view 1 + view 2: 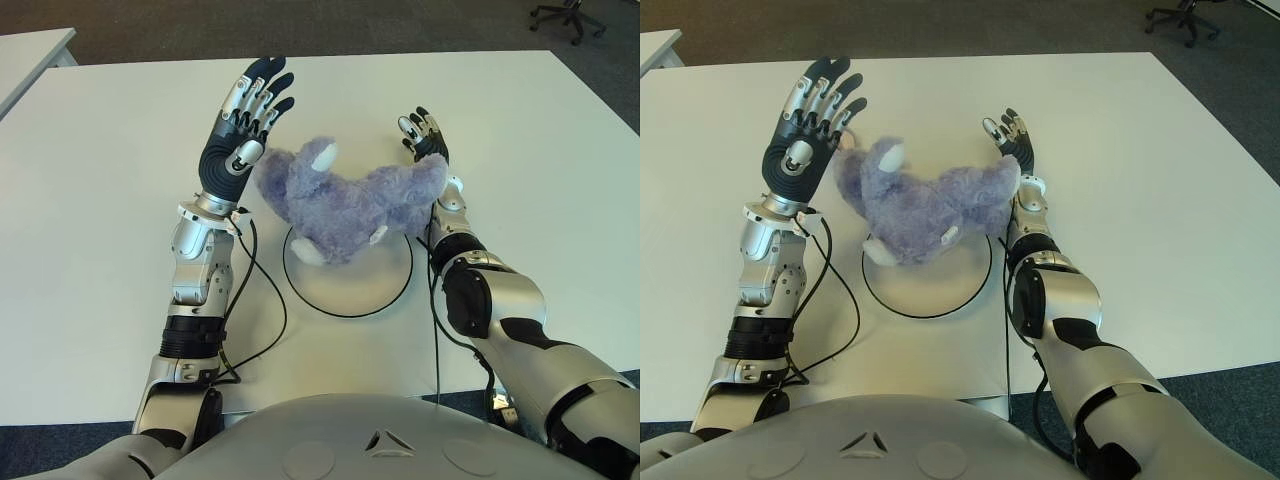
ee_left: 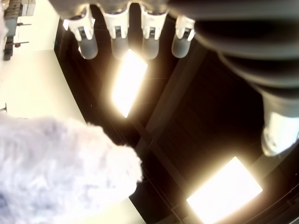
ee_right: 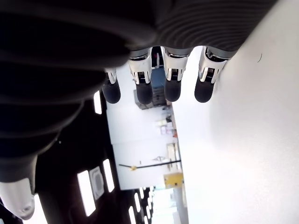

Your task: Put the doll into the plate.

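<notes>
A fluffy purple doll point(image 1: 340, 205) with white paws lies tilted across the far part of a white plate point(image 1: 360, 285) with a thin dark rim. Its lower end touches the plate and its head leans left. My left hand point(image 1: 245, 120) stands upright just left of the doll's head, palm toward it, fingers point(image 2: 119, 37) straight and spread. The doll's fur point(image 2: 56, 168) shows close by the palm in the left wrist view. My right hand point(image 1: 425, 135) is raised at the doll's right end, its fingers point(image 3: 170, 79) extended with nothing between them. Neither hand grips the doll.
The plate sits on a wide white table point(image 1: 540, 150). Black cables point(image 1: 262, 300) run from both forearms across the table beside the plate. A second table point(image 1: 30, 50) stands at the far left and an office chair point(image 1: 570, 15) at the far right, on dark carpet.
</notes>
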Controlling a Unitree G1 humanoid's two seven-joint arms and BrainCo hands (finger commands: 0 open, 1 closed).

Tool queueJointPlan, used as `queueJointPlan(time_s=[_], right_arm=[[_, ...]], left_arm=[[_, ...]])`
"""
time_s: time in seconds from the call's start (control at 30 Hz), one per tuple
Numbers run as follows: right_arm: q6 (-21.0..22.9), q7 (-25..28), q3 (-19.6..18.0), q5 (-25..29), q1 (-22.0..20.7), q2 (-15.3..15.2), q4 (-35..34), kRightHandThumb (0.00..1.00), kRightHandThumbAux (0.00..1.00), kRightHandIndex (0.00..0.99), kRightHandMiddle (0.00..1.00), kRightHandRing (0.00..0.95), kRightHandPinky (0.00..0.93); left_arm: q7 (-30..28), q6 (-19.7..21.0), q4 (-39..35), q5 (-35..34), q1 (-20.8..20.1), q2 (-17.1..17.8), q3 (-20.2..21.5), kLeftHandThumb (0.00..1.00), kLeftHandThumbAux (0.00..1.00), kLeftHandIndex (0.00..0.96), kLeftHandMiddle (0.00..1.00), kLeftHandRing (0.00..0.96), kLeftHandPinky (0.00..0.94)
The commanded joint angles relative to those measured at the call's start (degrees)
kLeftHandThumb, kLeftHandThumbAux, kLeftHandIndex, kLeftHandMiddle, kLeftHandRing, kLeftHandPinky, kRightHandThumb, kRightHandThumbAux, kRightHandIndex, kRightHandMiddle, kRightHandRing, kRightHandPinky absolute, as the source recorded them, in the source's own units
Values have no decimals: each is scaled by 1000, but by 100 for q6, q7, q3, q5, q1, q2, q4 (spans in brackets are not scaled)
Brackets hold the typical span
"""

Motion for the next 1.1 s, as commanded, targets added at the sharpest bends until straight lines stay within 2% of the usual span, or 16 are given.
queueJointPlan(time_s=[0.03, 0.27, 0.63, 0.8, 0.93, 1.1], right_arm=[[282, -6, -33, 49, 402, 122, 286, 73, 588, 19, 44, 45, 70], [280, 4, -42, 56, 396, 129, 288, 77, 588, 20, 43, 43, 66], [277, -16, -35, 43, 392, 130, 289, 70, 592, 17, 40, 42, 68], [278, -19, -39, 46, 390, 132, 292, 69, 597, 18, 44, 45, 68], [279, -18, -41, 46, 389, 130, 292, 71, 598, 18, 45, 45, 67], [282, -26, -36, 39, 391, 125, 293, 69, 599, 18, 44, 43, 62]], left_arm=[[-17, 141, 9, -105, 0, 28, 133, 74, 532, 0, 57, 70, 67], [-19, 136, 8, 46, -65, 15, 135, 129, 499, 0, 49, 59, 66], [-188, -344, 316, 258, -225, -15, 140, 181, 437, 0, 52, 50, 55], [-171, -487, 435, 301, -283, 22, 185, 166, 487, 0, 61, 74, 102], [-112, -478, 446, 402, -285, 119, 242, 173, 497, 0, 55, 73, 94], [113, -703, 587, 807, -315, 173, 357, 180, 485, 0, 43, 60, 82]])
